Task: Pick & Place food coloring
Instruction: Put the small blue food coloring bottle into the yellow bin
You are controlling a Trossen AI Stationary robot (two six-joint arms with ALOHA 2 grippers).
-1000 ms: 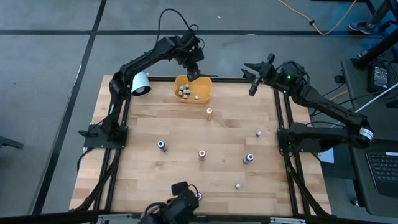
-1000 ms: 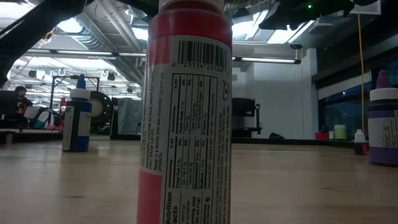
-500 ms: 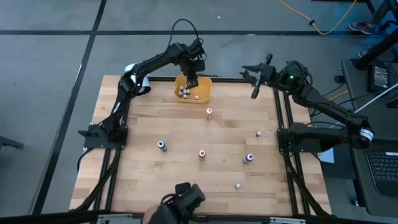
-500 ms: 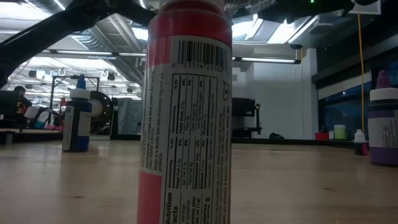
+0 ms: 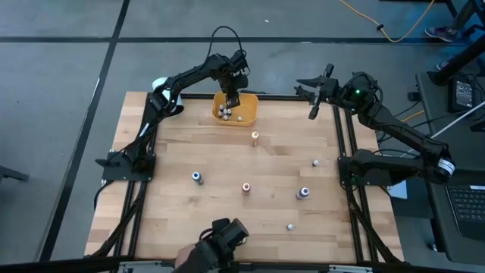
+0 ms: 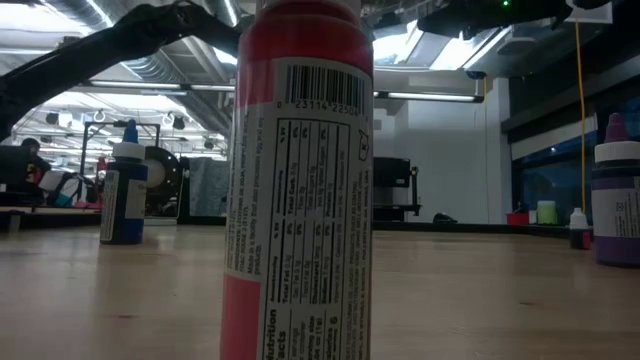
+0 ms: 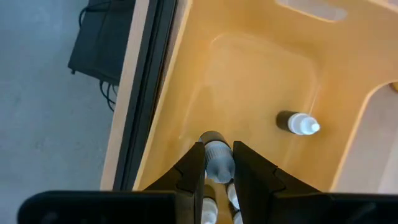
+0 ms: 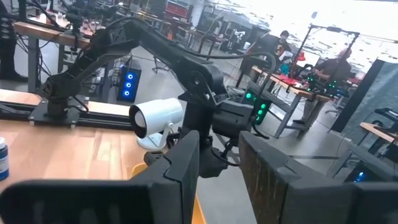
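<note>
My left gripper hangs over the yellow-orange bin at the table's far edge, shut on a tiny food coloring bottle. Several bottles lie in the bin, one apart from them. Others stand on the wood: orange, blue, red, purple, and two white. The low view shows the red one close up. My right gripper is open above the table's far right corner. My left gripper pinches the small bottle's pale cap between its two fingers, coming from above and pointing down into the bin. The bottle lies along the fingers with its dark end past their tips. Whether it touches the bin floor I cannot tell.
A white cylinder lies at the table's far left corner, mostly under the left arm. Black frame rails run along the table's edges. A dark hand-held device moves at the near edge. Bare wood lies between the scattered bottles.
My left gripper has come down and a little toward the near edge, from above the bin's far rim into the bin, and the arm has lowered over the white cylinder. The bottles on the table have stayed put.
</note>
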